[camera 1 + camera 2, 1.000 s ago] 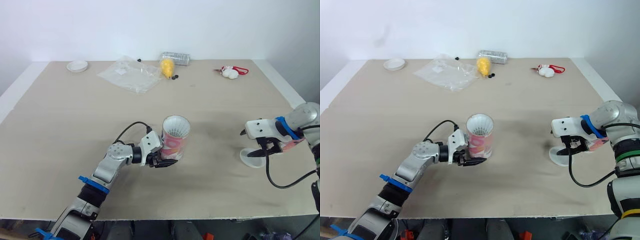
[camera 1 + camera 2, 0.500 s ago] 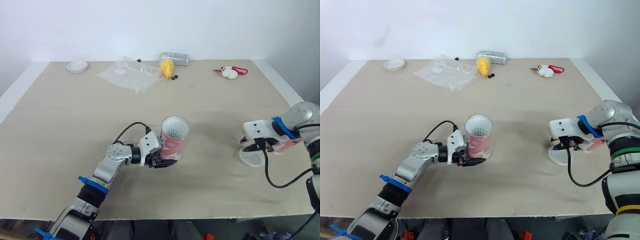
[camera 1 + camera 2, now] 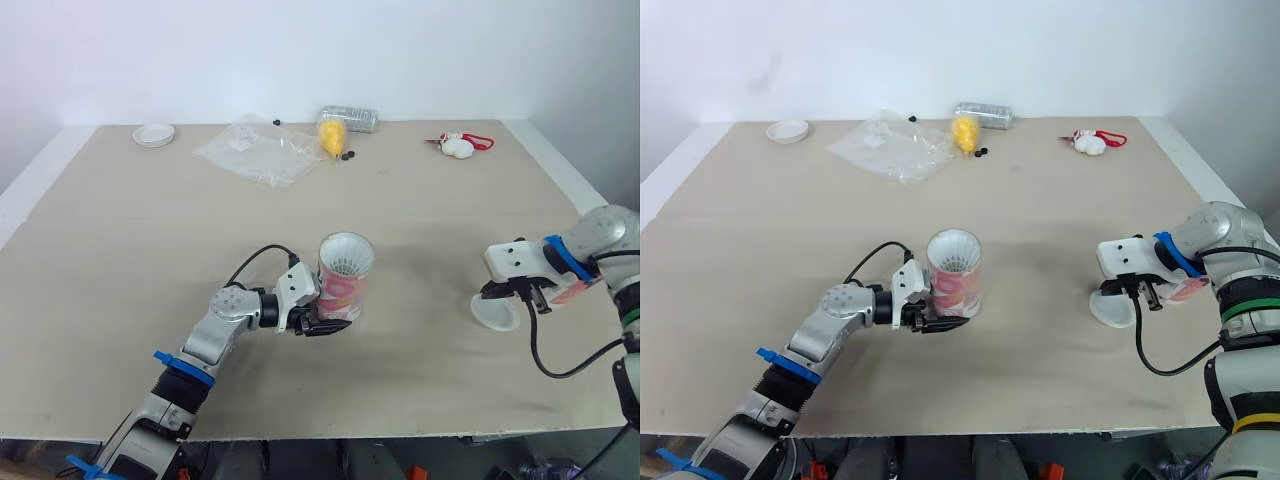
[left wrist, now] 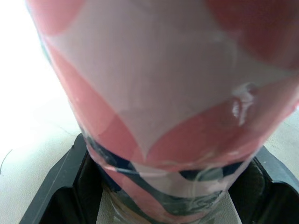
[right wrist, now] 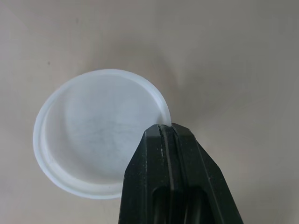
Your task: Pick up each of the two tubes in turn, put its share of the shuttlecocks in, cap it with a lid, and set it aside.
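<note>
A pink-and-white tube (image 3: 343, 288) stands upright mid-table, its open top showing white shuttlecock feathers (image 3: 346, 262). My left gripper (image 3: 325, 322) is closed around the tube's lower part; in the left wrist view the tube (image 4: 163, 93) sits between the black fingers (image 4: 60, 186). Near the table's right side my right gripper (image 3: 515, 292) is shut on the rim of a white round lid (image 3: 495, 312). The right wrist view shows the fingertips pinching the lid (image 5: 93, 149) at its edge, the lid tilted just above the tabletop.
Along the far edge lie another white lid (image 3: 154, 133), a crumpled clear plastic bag (image 3: 262, 150), a yellow object (image 3: 333, 135), a clear tube on its side (image 3: 352, 117) and a white-and-red item (image 3: 460, 146). The table's right edge (image 3: 575, 185) runs close to my right arm.
My right gripper has shut on the lid's rim and tipped the lid up, drawing it slightly left. The left gripper still holds the tube, which sits slightly further left.
</note>
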{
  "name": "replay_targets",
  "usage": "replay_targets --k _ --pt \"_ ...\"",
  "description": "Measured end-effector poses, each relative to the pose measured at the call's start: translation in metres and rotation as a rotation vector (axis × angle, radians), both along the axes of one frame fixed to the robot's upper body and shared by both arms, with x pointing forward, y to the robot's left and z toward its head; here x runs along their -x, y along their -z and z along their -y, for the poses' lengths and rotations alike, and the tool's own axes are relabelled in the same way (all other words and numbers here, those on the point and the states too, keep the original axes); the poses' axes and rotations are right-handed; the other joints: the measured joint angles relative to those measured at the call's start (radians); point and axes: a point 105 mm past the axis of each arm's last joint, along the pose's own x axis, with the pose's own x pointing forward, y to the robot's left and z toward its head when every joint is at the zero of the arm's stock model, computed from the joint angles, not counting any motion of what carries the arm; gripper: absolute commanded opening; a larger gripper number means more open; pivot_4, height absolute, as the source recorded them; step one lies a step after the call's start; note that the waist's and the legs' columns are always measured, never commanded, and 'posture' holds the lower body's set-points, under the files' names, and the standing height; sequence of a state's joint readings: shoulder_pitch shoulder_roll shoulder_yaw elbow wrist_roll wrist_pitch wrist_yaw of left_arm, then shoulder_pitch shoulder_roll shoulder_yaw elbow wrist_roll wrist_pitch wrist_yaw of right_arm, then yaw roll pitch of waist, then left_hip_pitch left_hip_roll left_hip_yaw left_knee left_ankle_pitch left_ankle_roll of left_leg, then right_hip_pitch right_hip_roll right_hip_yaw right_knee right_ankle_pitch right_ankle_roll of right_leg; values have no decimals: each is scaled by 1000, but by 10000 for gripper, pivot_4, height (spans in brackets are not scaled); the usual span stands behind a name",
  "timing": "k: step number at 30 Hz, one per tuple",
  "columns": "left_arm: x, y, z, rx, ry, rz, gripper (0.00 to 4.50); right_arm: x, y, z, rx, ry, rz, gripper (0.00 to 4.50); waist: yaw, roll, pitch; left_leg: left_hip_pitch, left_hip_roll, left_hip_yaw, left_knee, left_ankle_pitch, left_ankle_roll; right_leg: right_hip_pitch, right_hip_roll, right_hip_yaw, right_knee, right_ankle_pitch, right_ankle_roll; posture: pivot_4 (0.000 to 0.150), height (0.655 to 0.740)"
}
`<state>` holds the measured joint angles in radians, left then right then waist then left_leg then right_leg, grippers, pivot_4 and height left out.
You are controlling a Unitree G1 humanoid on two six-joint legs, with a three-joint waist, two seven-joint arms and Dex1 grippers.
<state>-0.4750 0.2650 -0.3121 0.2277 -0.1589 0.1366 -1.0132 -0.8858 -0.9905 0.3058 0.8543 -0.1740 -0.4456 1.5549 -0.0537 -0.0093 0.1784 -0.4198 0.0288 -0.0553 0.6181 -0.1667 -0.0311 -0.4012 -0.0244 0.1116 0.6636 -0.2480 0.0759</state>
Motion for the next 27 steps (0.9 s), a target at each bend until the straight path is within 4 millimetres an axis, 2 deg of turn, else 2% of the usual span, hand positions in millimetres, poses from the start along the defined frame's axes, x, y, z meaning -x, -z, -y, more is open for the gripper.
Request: replay_targets --k 9,12,17,19,21,22,25,27 --pt "-2 1 -3 -3 -3 -1 32722 4 -25 -30 -118 -95 117 598 -7 1 0 3 0 0 0 0 0 2 0 1 1 -2 -4 1500 7400" --pt "-3 1 -3 -4 1 3 32722 6 -47 -41 -156 -129 187 598 -7 1 0 3 0 0 0 0 0 3 0 1 1 -2 -4 1500 7400" --pt "-3 1 -3 -8 8 6 32722 9 -71 -62 -228 -179 240 598 -8 1 0 4 0 0 0 0 0 3 0 1 1 -2 -4 1500 7400" --pt "-4 1 -5 -12 6 6 32722 8 -87 -75 -269 -200 266 598 -13 1 0 4 0 0 0 0 0 3 0 1 1 -2 -5 1500 7400" --pt "-5 1 -6 -16 7 5 32722 9 -115 -95 -317 -251 322 598 -15 1 0 4 0 0 0 0 0 3 0 0 1 -2 -5 1500 7400" --pt "-5 1 -5 -18 9 5 32722 11 -136 -109 -357 -291 355 598 -17 1 0 4 0 0 0 0 0 3 0 0 1 -2 -5 1500 7400" --pt "-5 2 -5 -18 12 7 32722 15 -152 -125 -404 -336 363 598 -19 -1 -1 3 0 0 0 0 0 3 0 0 0 -2 -5 1500 7400" --pt "-6 2 -6 -19 12 10 32722 19 -166 -146 -438 -410 368 598 -19 1 -1 3 0 0 0 0 0 2 0 1 1 -2 -4 1500 7400"
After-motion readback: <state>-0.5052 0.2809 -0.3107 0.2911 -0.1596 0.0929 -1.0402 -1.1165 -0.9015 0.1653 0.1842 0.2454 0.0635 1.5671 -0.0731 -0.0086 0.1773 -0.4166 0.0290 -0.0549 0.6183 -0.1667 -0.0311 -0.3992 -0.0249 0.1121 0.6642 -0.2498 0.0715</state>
